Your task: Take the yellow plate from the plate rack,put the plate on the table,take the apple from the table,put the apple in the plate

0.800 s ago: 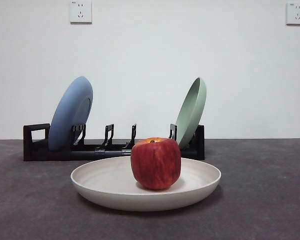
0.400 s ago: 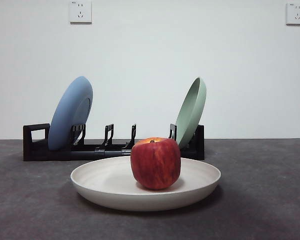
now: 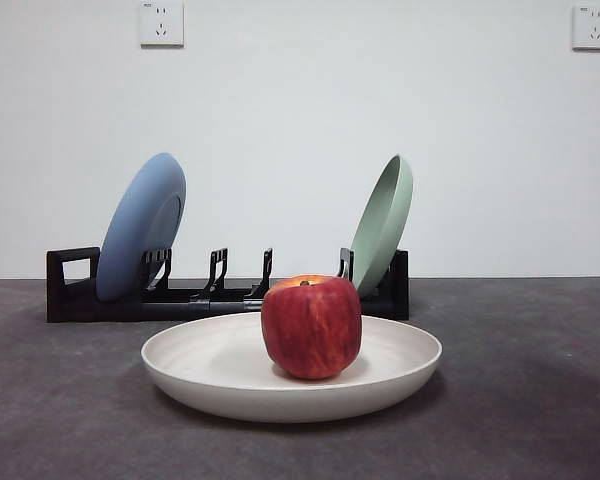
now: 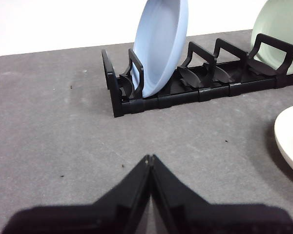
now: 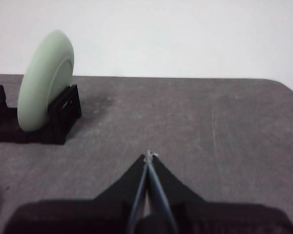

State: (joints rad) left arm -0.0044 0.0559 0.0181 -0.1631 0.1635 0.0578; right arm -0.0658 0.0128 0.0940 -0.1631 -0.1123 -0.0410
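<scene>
Now apple (image 3: 311,327) upright inside yellow plate (image 3: 220,365) on table (image 3: 520,400).

The apple (image 3: 311,327) sits in the yellow plate (image 3: 215,372), before the plate rack (image 3: 72,287).

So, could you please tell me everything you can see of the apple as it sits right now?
The apple is deep red with faint lighter streaks, blocky and round, with a yellow-orange patch around its stem dip and a short dark stem showing at the top. It stands upright inside the yellow plate, roughly at its middle, resting on the plate's floor and casting a soft shadow there. Nothing else touches it; no gripper is near it in the front view. The plate rack stands behind it on the table.
</scene>
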